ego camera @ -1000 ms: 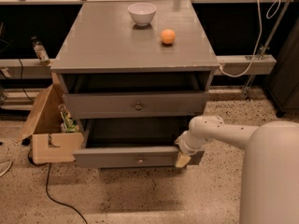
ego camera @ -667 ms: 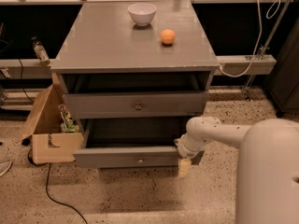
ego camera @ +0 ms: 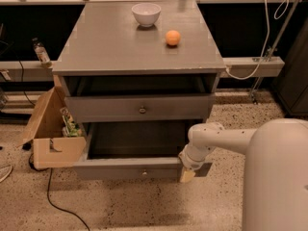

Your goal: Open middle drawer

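Note:
The grey cabinet (ego camera: 139,52) stands in the middle of the camera view. The middle drawer (ego camera: 106,109) has a wide flat front with a small round metal knob (ego camera: 142,110), and its front stands about level with the cabinet face. Above it is a dark open slot (ego camera: 139,84). Below it the bottom drawer (ego camera: 120,168) is pulled out and looks empty inside. My gripper (ego camera: 191,171) is low, at the right front corner of the bottom drawer, well below and to the right of the middle drawer's knob. My white arm (ego camera: 226,139) reaches in from the right.
A white bowl (ego camera: 146,13) and an orange ball (ego camera: 173,37) sit on the cabinet top. An open cardboard box (ego camera: 53,134) with items stands against the cabinet's left side. A black cable (ego camera: 57,201) lies on the speckled floor. A white cable (ego camera: 263,42) hangs at the right.
My arm and gripper have shifted slightly left and down, closer to the bottom drawer's right front corner. The bottom drawer has moved out a little further.

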{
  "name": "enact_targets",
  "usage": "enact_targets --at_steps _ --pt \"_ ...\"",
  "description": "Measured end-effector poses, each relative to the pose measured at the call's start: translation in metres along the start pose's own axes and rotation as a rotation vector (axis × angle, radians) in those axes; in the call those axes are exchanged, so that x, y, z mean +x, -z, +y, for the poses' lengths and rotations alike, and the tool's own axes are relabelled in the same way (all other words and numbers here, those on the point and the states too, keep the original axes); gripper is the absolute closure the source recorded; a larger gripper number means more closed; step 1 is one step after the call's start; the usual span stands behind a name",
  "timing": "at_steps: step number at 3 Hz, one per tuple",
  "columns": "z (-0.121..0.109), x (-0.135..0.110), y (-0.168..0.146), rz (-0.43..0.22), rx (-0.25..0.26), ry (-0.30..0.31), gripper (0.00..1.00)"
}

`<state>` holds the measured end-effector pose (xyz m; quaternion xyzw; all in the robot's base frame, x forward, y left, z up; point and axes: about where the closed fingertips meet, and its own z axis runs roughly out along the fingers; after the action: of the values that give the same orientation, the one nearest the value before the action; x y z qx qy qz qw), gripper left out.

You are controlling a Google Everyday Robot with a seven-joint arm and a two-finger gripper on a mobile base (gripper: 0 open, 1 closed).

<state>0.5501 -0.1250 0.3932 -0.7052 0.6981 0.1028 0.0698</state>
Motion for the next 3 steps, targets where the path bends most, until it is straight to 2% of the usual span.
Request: enact_targets --at_steps 2,3 --pt "-0.002 -0.001 0.010 0.000 0.000 0.000 0.93" --pt "0.021 -0.001 0.013 -0.033 0.042 -0.013 0.91"
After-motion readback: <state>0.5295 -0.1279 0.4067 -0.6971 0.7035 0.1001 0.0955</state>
